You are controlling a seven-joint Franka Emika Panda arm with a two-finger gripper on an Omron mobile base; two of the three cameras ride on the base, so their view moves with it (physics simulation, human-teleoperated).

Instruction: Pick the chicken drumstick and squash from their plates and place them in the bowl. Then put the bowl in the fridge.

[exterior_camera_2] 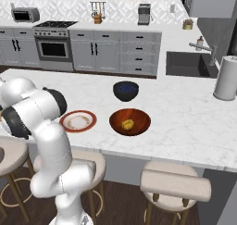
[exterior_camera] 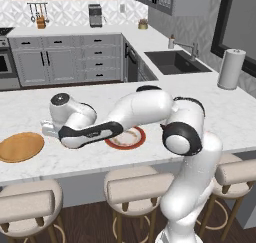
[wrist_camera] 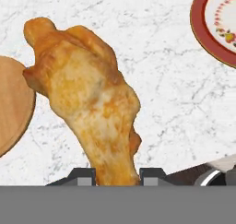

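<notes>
**Carrying the drumstick, with the bowl off to the right**

Holding the chicken drumstick between the two dark finger tips, my gripper is clamped on its narrow end; the meat's long axis runs straight away from the hand, fat end farthest out.

Going left to right in the left base view: the wooden plate sits bare at the counter's left end, the hand hangs just beside it over the marble counter, and the red-rimmed plate lies further right, half hidden under my forearm. The hand view agrees, with the wooden plate at its left edge, marble beneath the drumstick, and the red rim at upper right.

The right base view gives me what the others lack: beyond the red-rimmed plate stands the reddish-brown bowl, with the yellow squash already in it, and a dark blue bowl behind.

So I judge the coming move is a long carry rightward, past the red-rimmed plate. The blue bowl is near; I should not mistake it.
</notes>
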